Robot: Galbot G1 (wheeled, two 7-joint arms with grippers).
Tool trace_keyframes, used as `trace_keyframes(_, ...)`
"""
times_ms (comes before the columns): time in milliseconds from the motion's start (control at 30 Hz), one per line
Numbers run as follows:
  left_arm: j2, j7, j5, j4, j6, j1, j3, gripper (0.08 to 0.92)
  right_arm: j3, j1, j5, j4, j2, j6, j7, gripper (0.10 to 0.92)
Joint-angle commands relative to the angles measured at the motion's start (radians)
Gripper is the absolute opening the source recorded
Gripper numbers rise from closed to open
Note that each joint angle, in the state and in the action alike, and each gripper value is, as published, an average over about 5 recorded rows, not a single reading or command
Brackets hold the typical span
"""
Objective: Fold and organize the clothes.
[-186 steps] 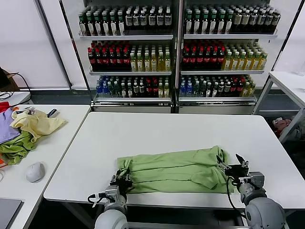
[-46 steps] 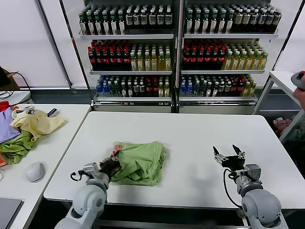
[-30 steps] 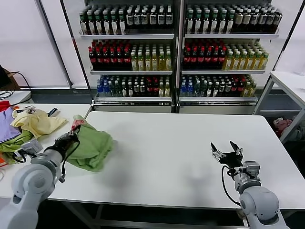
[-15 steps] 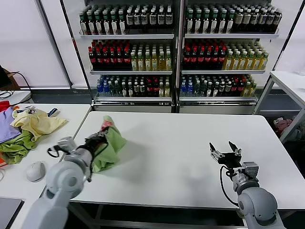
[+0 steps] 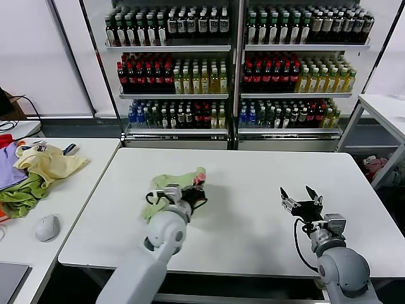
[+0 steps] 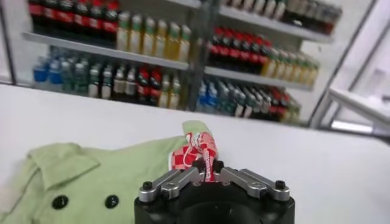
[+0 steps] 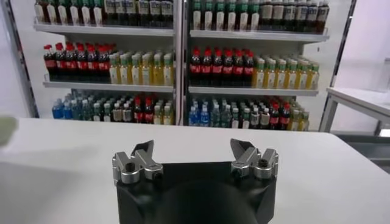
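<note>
The light green T-shirt (image 5: 166,185) lies bunched on the white table (image 5: 253,168), left of its middle. Its red-and-white graphic faces up at the right end of the bunch. My left gripper (image 5: 195,192) is shut on the fabric at that graphic. In the left wrist view the gripper (image 6: 206,165) pinches the red-and-white print, and the shirt (image 6: 116,167) spreads beyond it on the table. My right gripper (image 5: 301,200) is open and empty, low over the table's front right. It also shows in the right wrist view (image 7: 194,153), with its jaws wide apart.
A side table at the left holds a pale yellow garment (image 5: 49,162), a darker green garment (image 5: 22,193), a purple one (image 5: 7,170) and a mouse (image 5: 46,228). Shelves of bottles (image 5: 234,69) stand behind. Another white table (image 5: 386,109) is at the far right.
My left gripper has swung right with the bunched shirt, from near the main table's left edge to left of its middle. The right gripper has hardly moved.
</note>
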Motion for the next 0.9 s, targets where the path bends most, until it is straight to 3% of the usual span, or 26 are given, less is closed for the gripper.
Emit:
trace_keyframes(33, -0.148, 0.042, 0.153, 0.175, -0.05, -0.082, 0.161, 0.161, -0.003, 0.01, 0.001, -0.007, 0.0, 0.0, -0.002, 0.823)
trace_keyframes(233, -0.189, 0.079, 0.053, 0.15, -0.161, -0.072, 0.129, 0.332, -0.012, 0.018, 0.002, -0.003, -0.003, -0.003, -0.003, 0.823)
trace_keyframes(333, -0.175, 0.083, 0.034, 0.104, -0.189, -0.054, 0.109, 0.418, -0.031, 0.021, 0.002, 0.002, -0.003, -0.004, 0.003, 0.823)
trace_keyframes(733, 0.098, 0.05, 0.215, -0.23, -0.232, 0.193, -0.131, 0.759, -0.29, 0.071, -0.055, -0.044, 0.077, 0.005, 0.128, 0.823)
trace_keyframes(900, 0.146, 0.054, 0.285, -0.308, -0.236, 0.344, -0.212, 0.818, -0.367, 0.107, -0.082, -0.115, 0.143, 0.01, 0.179, 0.823)
